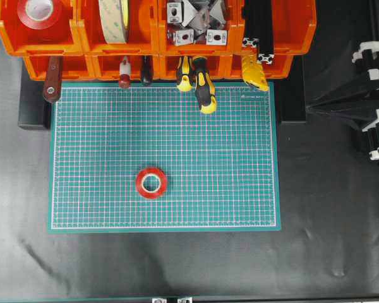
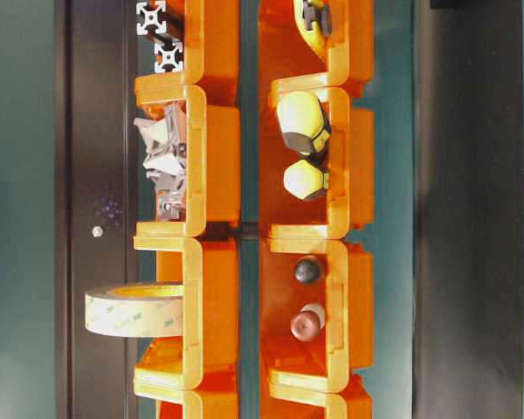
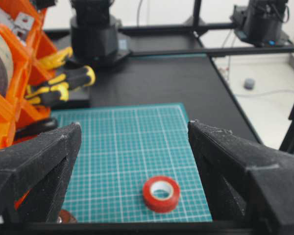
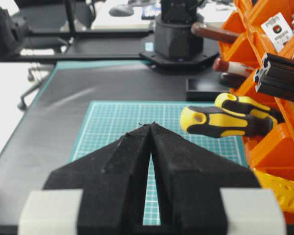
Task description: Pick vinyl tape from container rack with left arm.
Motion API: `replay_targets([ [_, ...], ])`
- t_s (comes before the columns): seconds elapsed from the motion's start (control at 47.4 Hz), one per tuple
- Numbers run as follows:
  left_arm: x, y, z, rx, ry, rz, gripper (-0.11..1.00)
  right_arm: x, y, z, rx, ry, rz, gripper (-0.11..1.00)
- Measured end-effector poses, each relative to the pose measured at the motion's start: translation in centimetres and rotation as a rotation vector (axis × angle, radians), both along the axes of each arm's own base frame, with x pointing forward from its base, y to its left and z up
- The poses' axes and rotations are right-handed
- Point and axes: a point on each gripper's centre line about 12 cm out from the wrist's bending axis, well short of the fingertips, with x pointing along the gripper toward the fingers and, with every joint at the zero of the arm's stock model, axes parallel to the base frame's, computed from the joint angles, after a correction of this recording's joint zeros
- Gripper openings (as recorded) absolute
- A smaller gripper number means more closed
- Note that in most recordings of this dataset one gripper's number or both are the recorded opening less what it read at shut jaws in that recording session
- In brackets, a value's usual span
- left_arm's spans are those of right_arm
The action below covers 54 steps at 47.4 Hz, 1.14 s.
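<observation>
The vinyl tape [image 1: 151, 183], a small red roll with a white core, lies flat on the green grid mat [image 1: 227, 158], apart from the orange container rack [image 1: 79, 35]. In the left wrist view the tape [image 3: 161, 194] rests on the mat low between my left gripper's [image 3: 134, 125] wide-open jaws, untouched, with nothing held. The left arm does not show in the overhead view. A second red roll [image 1: 39, 12] sits in the rack's top left bin. My right gripper [image 4: 150, 125] is shut and empty, held still high above the right of the table [image 1: 308, 108].
A cream-beige tape roll [image 1: 114, 19] stands in the adjacent bin. Yellow-black screwdriver handles [image 1: 205, 91] and other tool handles [image 1: 52, 85] stick out of the lower bins over the mat's far edge. Metal brackets [image 1: 196, 22] and black profiles [image 1: 259, 31] fill the right bins.
</observation>
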Motion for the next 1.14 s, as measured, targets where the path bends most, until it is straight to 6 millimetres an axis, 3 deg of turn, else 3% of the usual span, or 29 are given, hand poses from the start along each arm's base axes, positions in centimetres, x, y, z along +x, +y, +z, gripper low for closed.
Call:
replay_targets([
  [0.591, 0.5, -0.2, -0.3, -0.058, -0.057, -0.008, 0.84, -0.1, 0.0, 0.2, 0.005, -0.003, 0.0, 0.0],
  [1.139, 0.6, -0.2, -1.1, -0.062, -0.002, -0.002, 0.84, -0.1, 0.0, 0.1, 0.004, 0.01, 0.0, 0.0],
])
